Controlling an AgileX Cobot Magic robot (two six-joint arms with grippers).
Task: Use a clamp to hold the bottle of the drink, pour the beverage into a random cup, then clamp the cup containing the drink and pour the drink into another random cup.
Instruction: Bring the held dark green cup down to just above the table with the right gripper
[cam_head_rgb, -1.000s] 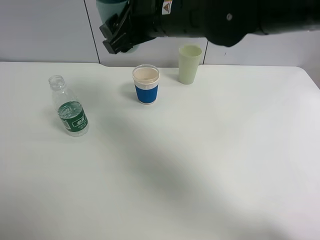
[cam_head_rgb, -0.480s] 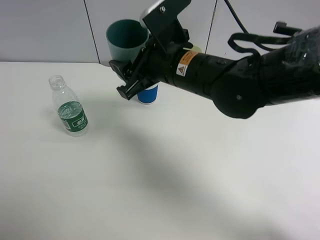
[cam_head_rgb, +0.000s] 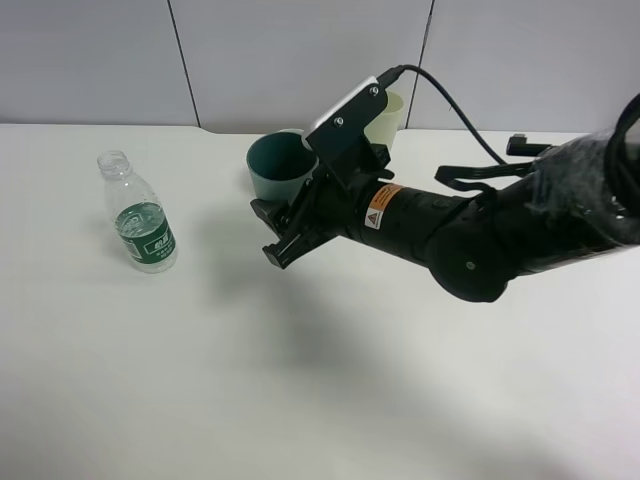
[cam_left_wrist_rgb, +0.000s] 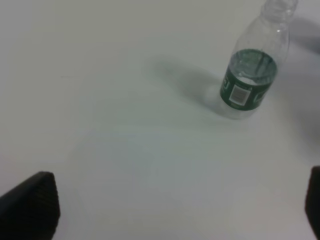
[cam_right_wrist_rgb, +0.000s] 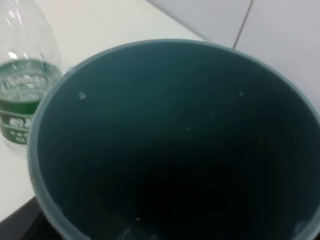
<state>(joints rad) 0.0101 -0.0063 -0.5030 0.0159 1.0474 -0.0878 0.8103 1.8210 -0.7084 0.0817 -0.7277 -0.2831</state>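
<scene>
The right arm has swung down from high over the back of the table and now lies low across it, reaching toward the left. Its gripper is clenched on the teal cup, which has come down with it and sits close to upright, still some way above the table beside the yellow-green cup. The blue-sleeved cup, plain to see a second ago, is now hidden behind arm and teal cup. The right wrist view shows only stray droplets inside the teal cup, so the second pour looks done and the arm seems to be setting it down. The bottle stands untouched at the left. The left gripper hangs released near it, holding nothing.
</scene>
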